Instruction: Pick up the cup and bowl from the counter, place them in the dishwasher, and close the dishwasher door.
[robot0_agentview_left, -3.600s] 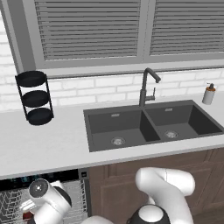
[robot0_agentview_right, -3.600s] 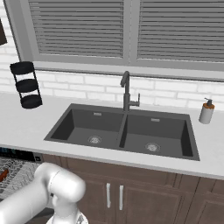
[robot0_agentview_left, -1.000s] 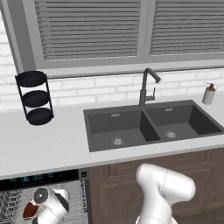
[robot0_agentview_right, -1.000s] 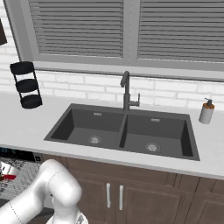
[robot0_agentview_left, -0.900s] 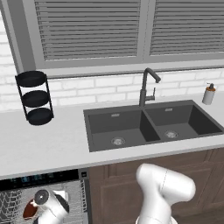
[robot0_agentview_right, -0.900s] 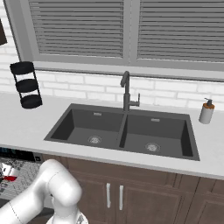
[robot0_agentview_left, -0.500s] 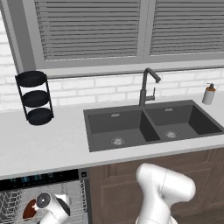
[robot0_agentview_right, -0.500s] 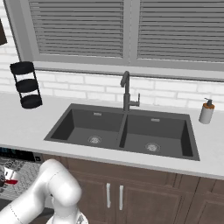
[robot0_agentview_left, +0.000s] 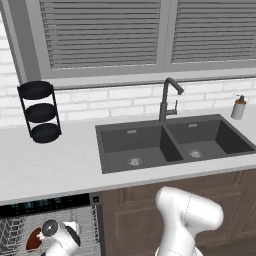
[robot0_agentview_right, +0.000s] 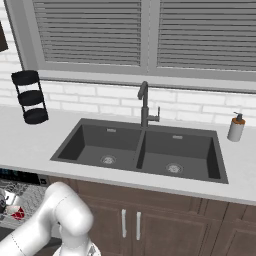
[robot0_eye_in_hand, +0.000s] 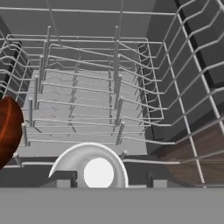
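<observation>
Gripper low inside dishwasher (robot0_agentview_left: 45, 204), arm bent down, bowl (robot0_eye_in_hand: 8, 131) beside

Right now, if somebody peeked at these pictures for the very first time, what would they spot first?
Probably the big dark double sink sunk into the pale counter, with its tall faucet behind. Next, the white robot arm reaching down into the open dishwasher at the lower left, where the reddish-brown bowl sits among grey wire racks.

Count: one bowl (robot0_eye_in_hand: 8, 131), one cup (robot0_agentview_right: 18, 214), both in the one dishwasher (robot0_agentview_left: 47, 205). On the counter (robot0_agentview_left: 50, 167): one three-tier stand (robot0_agentview_left: 40, 111), one soap dispenser (robot0_agentview_left: 239, 107), one faucet (robot0_agentview_left: 168, 99). One double sink (robot0_agentview_left: 172, 144), two basins.
</observation>
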